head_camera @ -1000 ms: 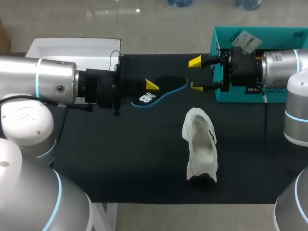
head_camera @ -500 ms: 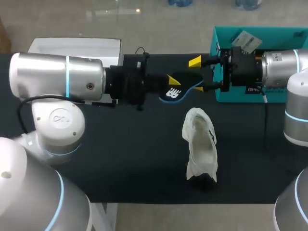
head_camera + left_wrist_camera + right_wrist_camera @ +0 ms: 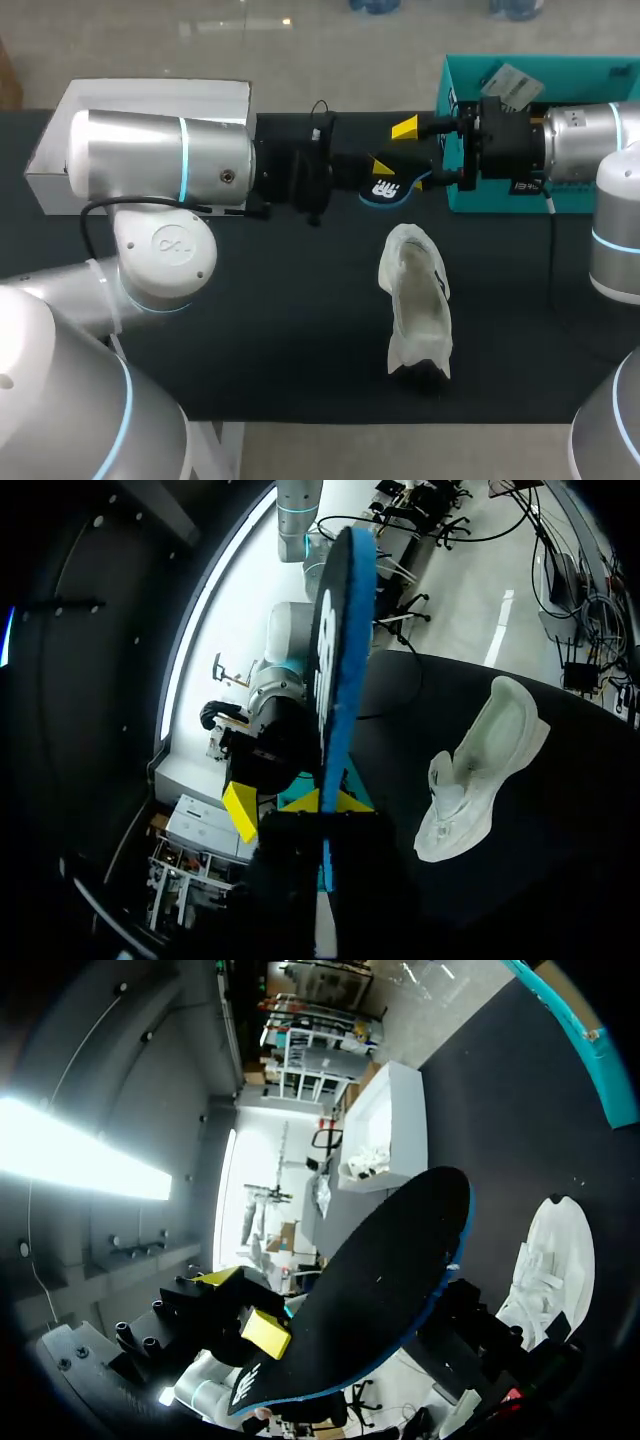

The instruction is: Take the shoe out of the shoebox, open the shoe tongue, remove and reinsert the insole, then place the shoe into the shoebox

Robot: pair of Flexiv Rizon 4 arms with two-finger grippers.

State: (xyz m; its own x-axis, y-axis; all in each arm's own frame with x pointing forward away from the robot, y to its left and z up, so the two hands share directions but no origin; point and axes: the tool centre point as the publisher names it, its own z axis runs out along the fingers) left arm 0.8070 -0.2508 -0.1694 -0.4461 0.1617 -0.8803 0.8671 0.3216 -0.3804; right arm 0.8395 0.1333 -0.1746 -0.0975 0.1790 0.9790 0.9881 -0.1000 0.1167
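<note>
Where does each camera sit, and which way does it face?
Head view: above, behind the robot, looking down on the table; left arm and right arm show, left claw gripping the insole.
Left wrist view: on that wrist, looking along its claw at the edge-on insole.
Right wrist view: on that wrist, looking along the open right claw.
All share insole and white shoe.

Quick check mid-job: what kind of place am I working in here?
Probably a robot lab test bench: a black-covered table, a white shoe staged near a teal shoebox, and the left gripper holding the insole.
</note>
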